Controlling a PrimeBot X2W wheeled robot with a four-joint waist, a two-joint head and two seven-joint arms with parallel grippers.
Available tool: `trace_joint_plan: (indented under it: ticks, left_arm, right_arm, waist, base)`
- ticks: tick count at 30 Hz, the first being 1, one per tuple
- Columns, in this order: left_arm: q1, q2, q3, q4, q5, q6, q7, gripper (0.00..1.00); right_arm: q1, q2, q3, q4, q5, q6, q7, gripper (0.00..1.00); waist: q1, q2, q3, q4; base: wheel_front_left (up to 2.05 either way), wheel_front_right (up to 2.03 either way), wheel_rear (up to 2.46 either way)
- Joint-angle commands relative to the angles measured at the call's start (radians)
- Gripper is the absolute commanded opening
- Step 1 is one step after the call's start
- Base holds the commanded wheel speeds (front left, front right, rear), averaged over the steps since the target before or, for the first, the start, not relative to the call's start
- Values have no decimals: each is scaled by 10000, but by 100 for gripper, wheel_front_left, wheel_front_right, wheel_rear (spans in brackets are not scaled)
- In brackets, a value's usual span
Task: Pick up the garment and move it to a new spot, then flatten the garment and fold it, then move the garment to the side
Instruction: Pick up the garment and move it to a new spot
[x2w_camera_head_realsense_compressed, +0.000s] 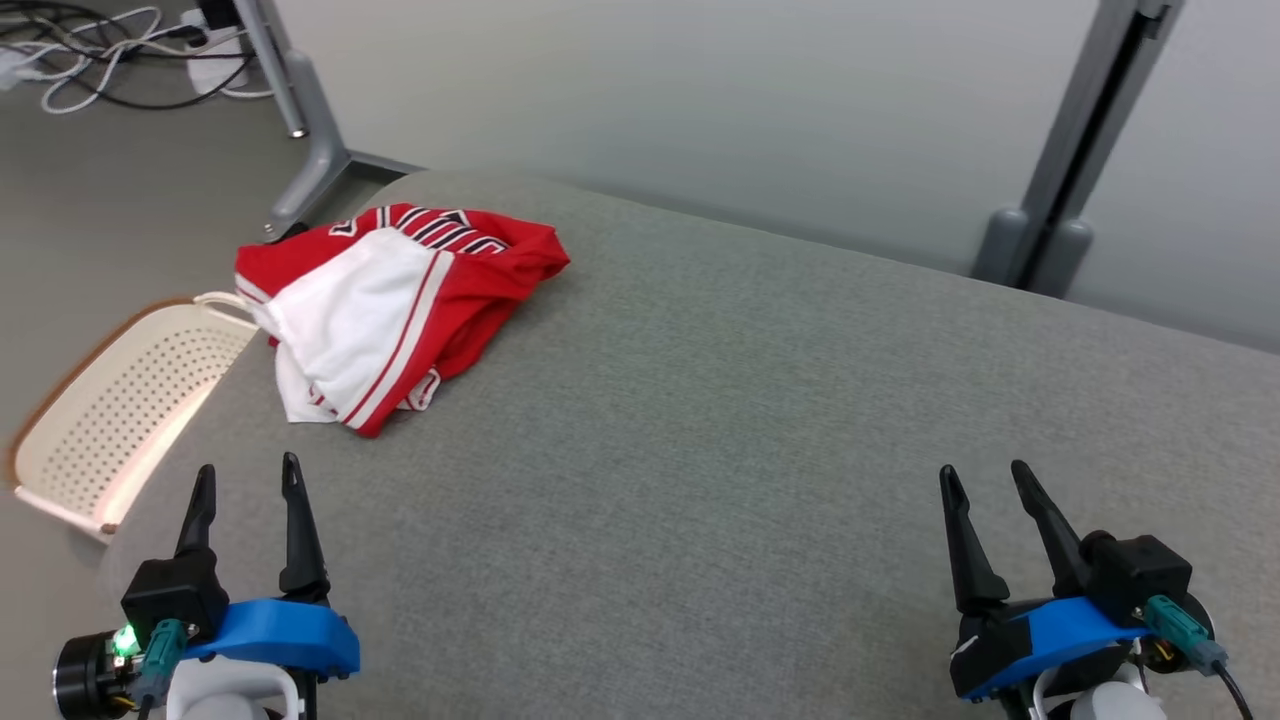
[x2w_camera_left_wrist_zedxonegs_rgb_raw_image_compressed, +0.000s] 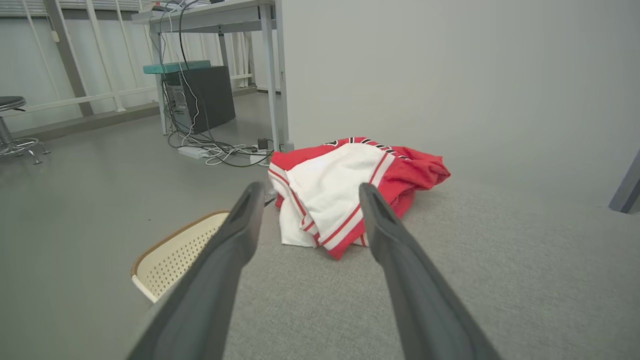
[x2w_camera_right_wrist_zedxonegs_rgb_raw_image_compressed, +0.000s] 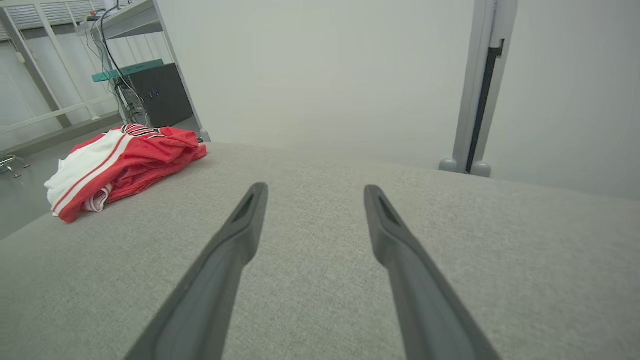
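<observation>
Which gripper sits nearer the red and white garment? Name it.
The left gripper: the garment lies crumpled just ahead of it, while the right gripper sits far across the grey surface.

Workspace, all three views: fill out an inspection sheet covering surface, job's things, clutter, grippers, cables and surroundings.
Surface: grey fabric top, garment on it.
Job's things: garment, red and white, crumpled near the far left corner.
Clutter: perforated basket off the top's left edge, lower down.
Grippers: left gripper open, empty; right gripper open, empty; both short of the garment.
Cables: cables tangled on the floor beyond the far left corner.
Surroundings: pale wall, grey post, desk with a computer under it, stool.
</observation>
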Motion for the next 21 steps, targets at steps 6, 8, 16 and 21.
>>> trace_joint_plan:
  ticks: [6,8,16,21]
  left_arm:
    - [104,28,164,-219,31,100,-28,100]
    - [116,54,228,-259,23,120,-28,100]
    - [290,97,531,-490,-15,201,-28,100]
    - [137,98,693,-574,-149,111,-28,100]
  right_arm:
    - [-85,-59,2,-70,-158,12,-39,100]
    - [-106,-58,29,-57,-175,12,-39,100]
    - [-224,-59,188,-41,-220,12,-39,100]
    - [-191,-59,241,-107,-325,11,-39,100]
  waist:
    - [0,-1,267,992]
    - [0,-1,293,1182]
    - [0,-1,327,1366]
    - [0,-1,451,1120]
  base:
    - [0,0,0]
    - [0,0,0]
    - [0,0,0]
    - [0,0,0]
